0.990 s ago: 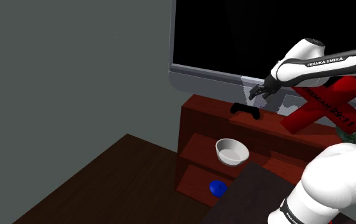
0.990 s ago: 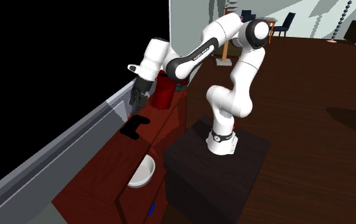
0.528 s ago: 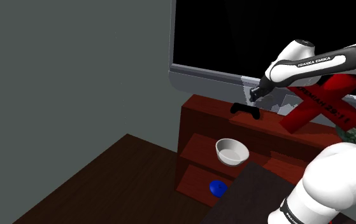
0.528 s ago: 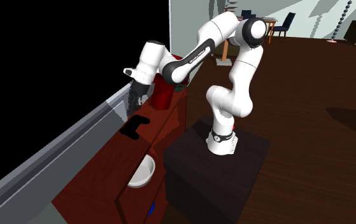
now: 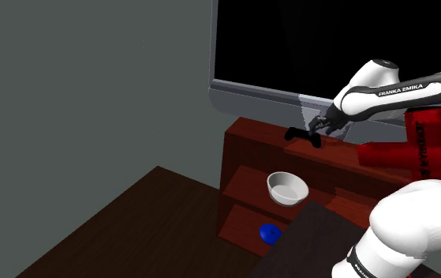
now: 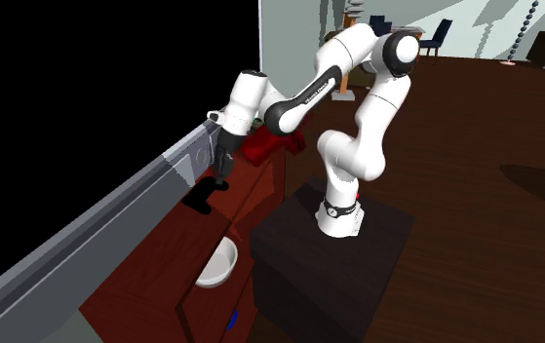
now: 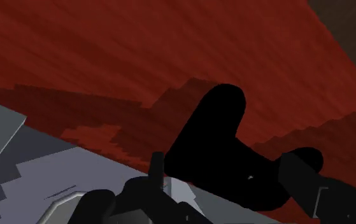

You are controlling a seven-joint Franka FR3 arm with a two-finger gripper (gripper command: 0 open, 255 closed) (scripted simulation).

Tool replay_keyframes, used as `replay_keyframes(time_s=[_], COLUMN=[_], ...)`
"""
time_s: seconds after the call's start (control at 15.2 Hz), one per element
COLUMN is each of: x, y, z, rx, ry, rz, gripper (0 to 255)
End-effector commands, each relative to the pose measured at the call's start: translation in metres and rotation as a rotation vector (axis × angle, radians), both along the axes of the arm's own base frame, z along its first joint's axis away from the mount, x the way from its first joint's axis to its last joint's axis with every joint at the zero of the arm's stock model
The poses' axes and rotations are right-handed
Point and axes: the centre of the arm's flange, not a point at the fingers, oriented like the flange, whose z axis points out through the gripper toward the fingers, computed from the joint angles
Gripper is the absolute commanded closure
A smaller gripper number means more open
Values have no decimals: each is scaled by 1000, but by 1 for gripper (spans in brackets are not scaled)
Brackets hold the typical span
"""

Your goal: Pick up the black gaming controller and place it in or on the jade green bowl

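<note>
The black gaming controller (image 5: 302,136) lies on top of the red-brown cabinet (image 5: 250,134), close to the grey ledge of the dark screen behind it. My gripper (image 5: 319,128) has come down at the controller's end, just above the cabinet top (image 6: 177,244). From the second exterior view the gripper (image 6: 219,181) hangs right over the controller (image 6: 202,199). In the wrist view the fingers (image 7: 158,170) stand apart, with the controller (image 7: 224,149) lying between them; the gripper (image 7: 227,178) is open. The bowl (image 5: 287,188) looks jade green and sits on the cabinet top; it also shows as the bowl (image 6: 217,264).
A red cross-shaped thing (image 5: 416,150) lies on the cabinet behind my forearm, seen too as the red thing (image 6: 272,146). A blue object (image 5: 269,232) sits on the lowest shelf. The grey screen ledge (image 6: 114,214) runs along the cabinet's back. My stand (image 6: 333,248) is beside the cabinet.
The gripper has dropped from above the cabinet down to the controller, and the hand has turned more upright. The red cross-shaped thing has swung round and tipped over.
</note>
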Motion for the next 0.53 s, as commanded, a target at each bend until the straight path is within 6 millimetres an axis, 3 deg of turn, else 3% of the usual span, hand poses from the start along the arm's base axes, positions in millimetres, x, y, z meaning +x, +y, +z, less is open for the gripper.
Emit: replay_keyframes(time_s=[0.0,0.46], x=[-19,-11], y=[12,8], z=[-5,-35], rx=[38,44], ry=[-17,-20], rz=[-123,-144], gripper=[0,0])
